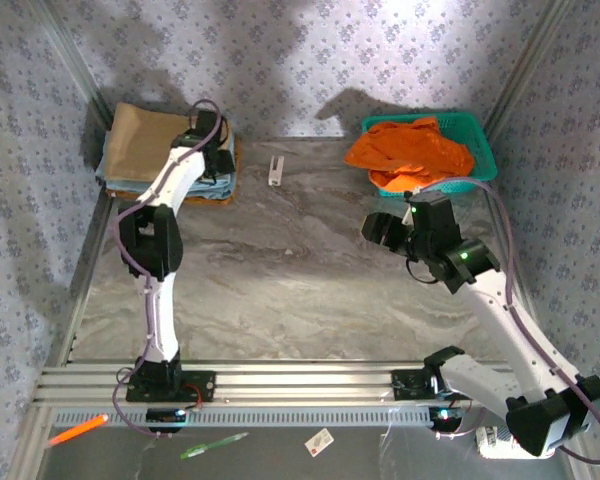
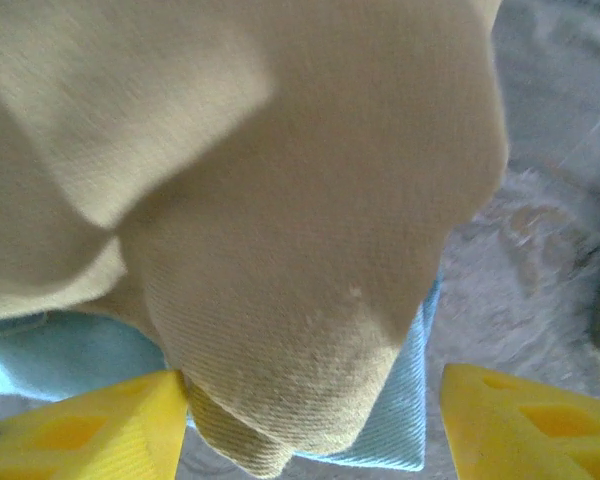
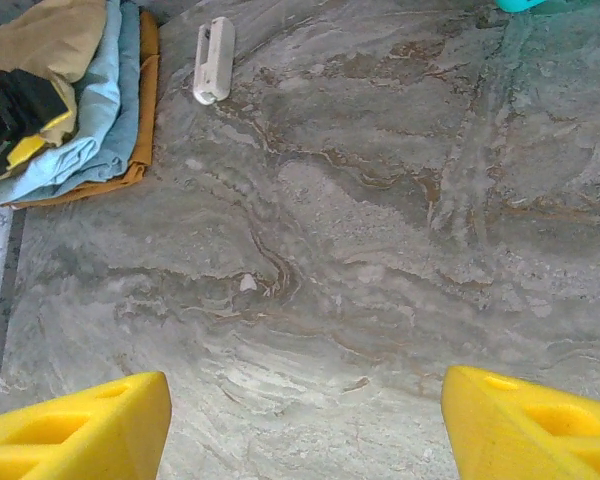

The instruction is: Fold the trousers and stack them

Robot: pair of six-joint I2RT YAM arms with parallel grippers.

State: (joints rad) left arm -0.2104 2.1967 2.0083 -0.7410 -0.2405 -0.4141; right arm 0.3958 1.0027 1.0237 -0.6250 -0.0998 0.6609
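The left end effector (image 2: 312, 400) straddles a corner of the trousers (image 2: 280, 180), jaws apart. The right end effector (image 3: 306, 400) gapes wide, well away.

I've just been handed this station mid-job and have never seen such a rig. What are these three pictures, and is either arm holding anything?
These are two robot arms, left and right, bolted to the near edge of a table. The wide picture comes from a fixed camera above and behind them. The other two come from a camera on each wrist, with yellow fingers at the bottom. The left gripper is at the folded tan trousers, which lie on a light blue cloth in the far left corner. Its jaws stand apart, one finger touching the fabric, nothing clamped. The right gripper is open over bare table. A green basket holds an orange garment.
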